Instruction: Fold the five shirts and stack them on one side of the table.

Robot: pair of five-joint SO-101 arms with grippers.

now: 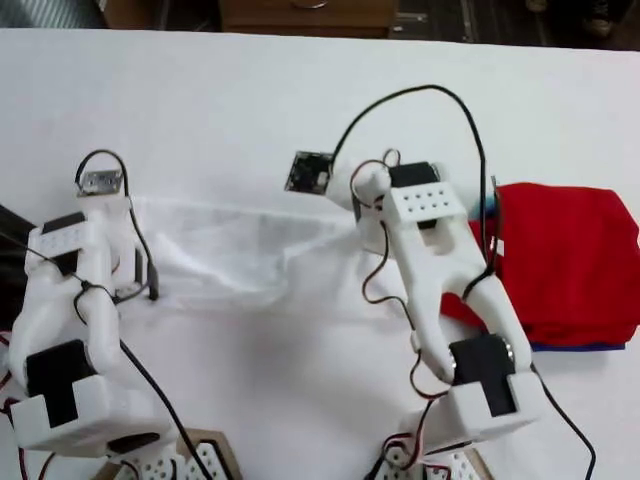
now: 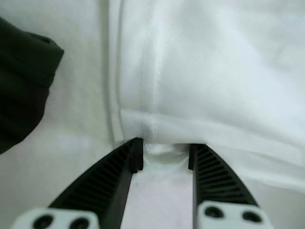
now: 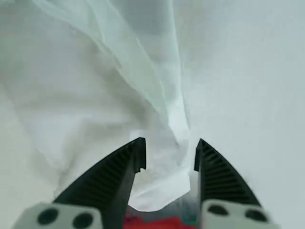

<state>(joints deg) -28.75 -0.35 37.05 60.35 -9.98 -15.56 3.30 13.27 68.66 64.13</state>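
A white shirt [image 1: 230, 250] lies stretched across the white table [image 1: 250, 90] between my two arms. My left gripper [image 1: 148, 285] is at the shirt's left edge. In the left wrist view it [image 2: 164, 157] is partly open at a flat hem of the shirt [image 2: 205, 71]. My right gripper [image 1: 358, 215] is at the shirt's right end. In the right wrist view it [image 3: 169, 155] is partly open around a gathered corner of the shirt [image 3: 95, 95], with folds running away from it. A folded red shirt [image 1: 565, 260] lies at the right, on top of a blue one [image 1: 570, 347].
A dark cloth [image 2: 24, 86] lies beside the shirt's left edge, at the table's left border [image 1: 8, 225]. Black cables [image 1: 440, 95] loop over the right arm. The far half of the table is bare white. A wooden cabinet [image 1: 305, 15] stands beyond the far edge.
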